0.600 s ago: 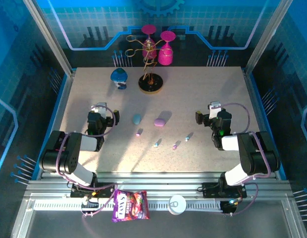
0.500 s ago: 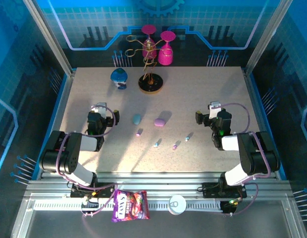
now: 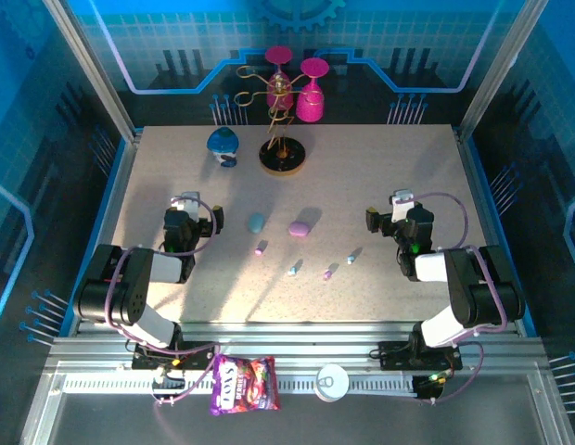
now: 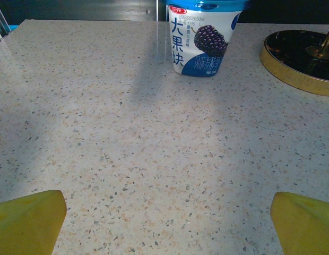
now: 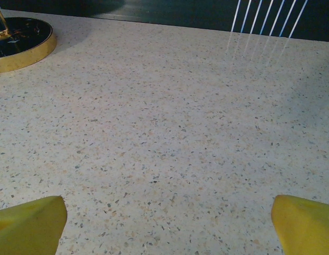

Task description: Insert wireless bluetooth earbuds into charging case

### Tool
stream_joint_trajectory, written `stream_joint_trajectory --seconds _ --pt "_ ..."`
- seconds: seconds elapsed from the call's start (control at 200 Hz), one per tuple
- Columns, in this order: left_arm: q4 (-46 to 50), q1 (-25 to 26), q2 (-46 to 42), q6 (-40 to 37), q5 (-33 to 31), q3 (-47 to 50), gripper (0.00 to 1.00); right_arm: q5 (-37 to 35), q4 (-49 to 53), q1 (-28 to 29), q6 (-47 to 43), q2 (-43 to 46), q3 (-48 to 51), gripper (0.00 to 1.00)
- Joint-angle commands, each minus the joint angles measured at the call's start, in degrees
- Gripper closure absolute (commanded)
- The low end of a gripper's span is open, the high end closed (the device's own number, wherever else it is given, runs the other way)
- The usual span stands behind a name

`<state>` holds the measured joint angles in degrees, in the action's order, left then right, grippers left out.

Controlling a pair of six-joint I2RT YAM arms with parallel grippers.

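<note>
Four tiny earbuds lie in a loose row mid-table: a pink one, a pale blue one, a second pink one and a second blue one. Just behind them sit two shut pebble-shaped charging cases, pale blue and purple. My left gripper hovers at the left, well clear of them. Its yellow fingertips stand wide apart over bare table, so the left gripper is open. My right gripper hovers at the right, and the right gripper is likewise open with nothing between its fingers.
A blue-and-white yoghurt cup stands at the back left. Beside it is a gold stand on a black, gold-rimmed base with two pink glasses. A snack bag lies on the front rail.
</note>
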<state>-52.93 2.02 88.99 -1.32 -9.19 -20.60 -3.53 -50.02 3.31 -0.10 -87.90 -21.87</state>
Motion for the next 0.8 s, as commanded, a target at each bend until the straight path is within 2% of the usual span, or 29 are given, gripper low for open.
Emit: stream_joint_trajectory --seconds 0.0,0.4,0.545,0.63,0.795 --pt "-0.88 -0.44 0.13 1.32 0.14 -1.09 0.01 0.94 -0.78 0.14 -0.65 -0.43 -1.08 0.00" --pt "-1.28 -0.35 0.13 1.23 -0.33 -0.87 0.01 0.99 -0.84 0.07 -0.66 -0.40 -1.00 0.00" --pt "-7.71 0.04 -1.36 1.65 -3.04 3.11 0.01 -1.21 -1.95 0.12 0.08 -0.27 -0.49 0.00" --pt "-7.38 0.17 -5.41 1.83 -4.54 4.90 0.01 -1.92 -1.88 0.12 0.23 0.95 -0.02 0.00" --pt "4.99 0.46 -18.35 1.42 -5.61 3.88 0.01 -3.05 4.36 1.59 -1.29 6.21 -1.07 0.00"
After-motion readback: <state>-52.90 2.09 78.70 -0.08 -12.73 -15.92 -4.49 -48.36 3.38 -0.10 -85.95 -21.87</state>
